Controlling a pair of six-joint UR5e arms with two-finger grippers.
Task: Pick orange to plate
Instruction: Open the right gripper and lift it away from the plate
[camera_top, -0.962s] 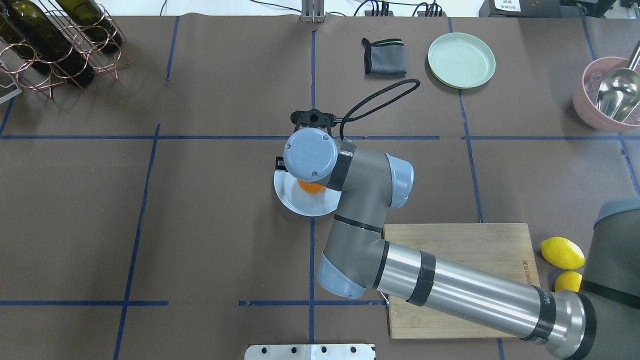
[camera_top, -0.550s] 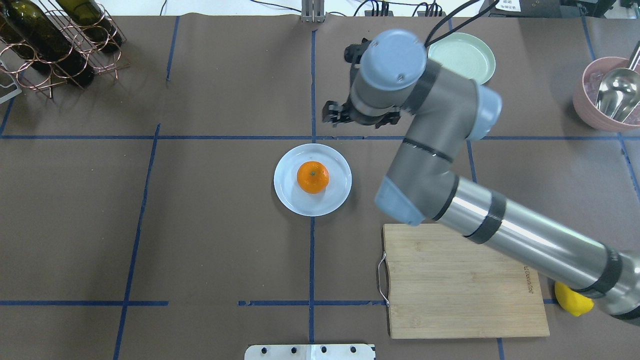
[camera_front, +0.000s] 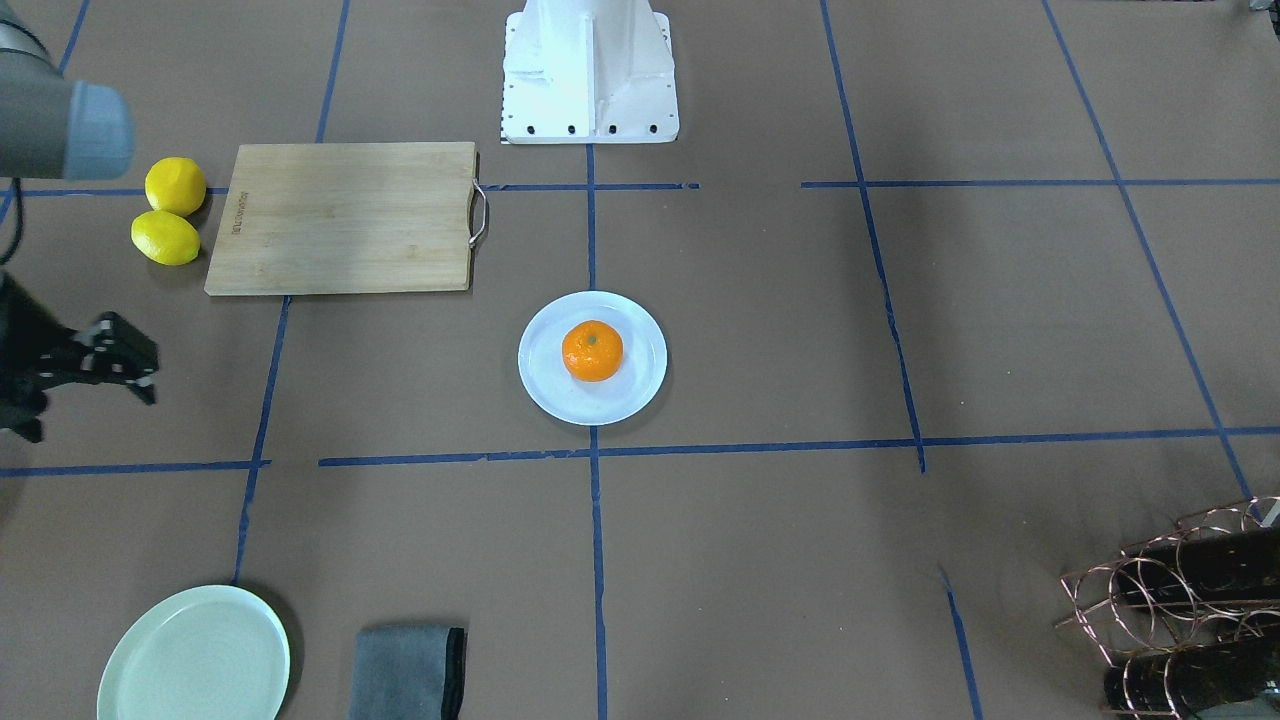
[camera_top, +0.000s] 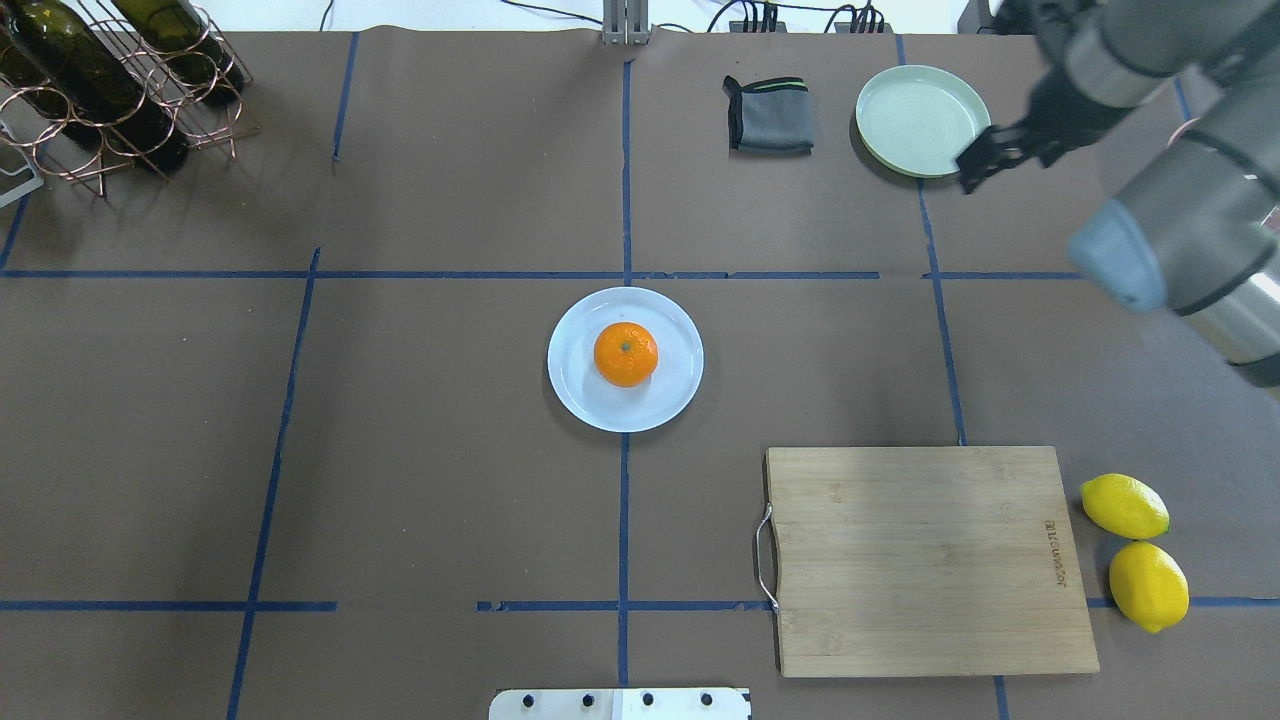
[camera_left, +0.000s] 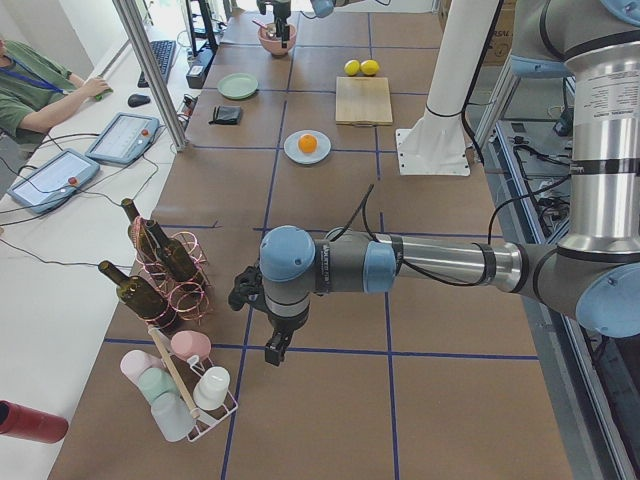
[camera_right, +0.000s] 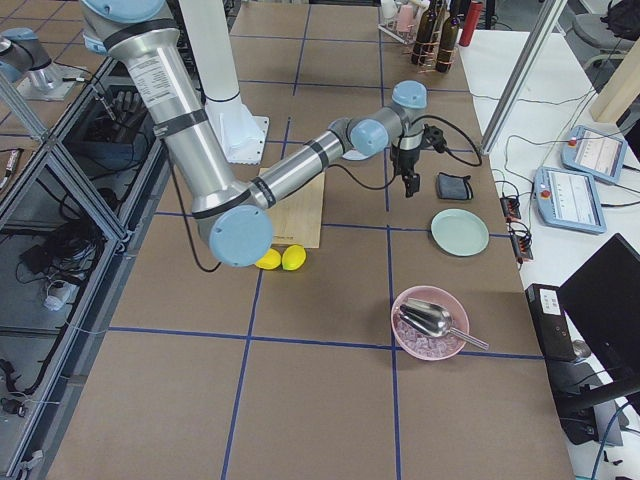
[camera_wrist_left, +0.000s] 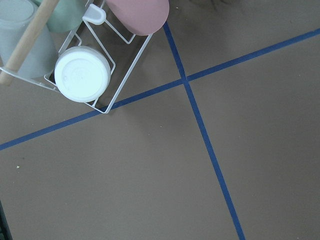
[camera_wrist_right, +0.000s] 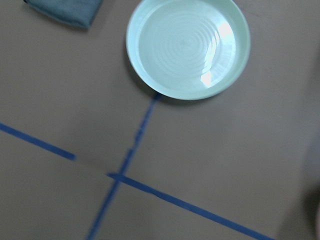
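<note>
Sitting at the middle of the plate (camera_top: 676, 392), the orange (camera_top: 625, 354) is a small, round, bright fruit with a faintly dimpled skin and a tiny green stem dot facing up. Nothing touches it but the plate. That plate is round, shallow and pale bluish-white with a raised rim, and it lies on the brown table (camera_top: 400, 420) over a single blue tape line.

One orange and one such plate are in view. Beyond them lies one wooden cutting board (camera_top: 925, 560) with a metal handle, and just beside its far edge two yellow lemons (camera_top: 1125, 506), close together. Towards the operators' side are one mint-green plate (camera_top: 923, 120) and one folded grey cloth (camera_top: 770, 115). One pink bowl (camera_right: 405, 342) holds one metal scoop (camera_right: 428, 317). A copper wire rack (camera_top: 100, 110) carries dark bottles.

The right gripper (camera_front: 85, 395) hangs above the table near the mint-green plate, well apart from the orange, its claw spread and grasping nothing. The left gripper (camera_left: 275, 348) points down over the table's far end, near a white wire stand (camera_left: 185, 395) with four upturned cups; whether that claw is released or clenched cannot be told.
</note>
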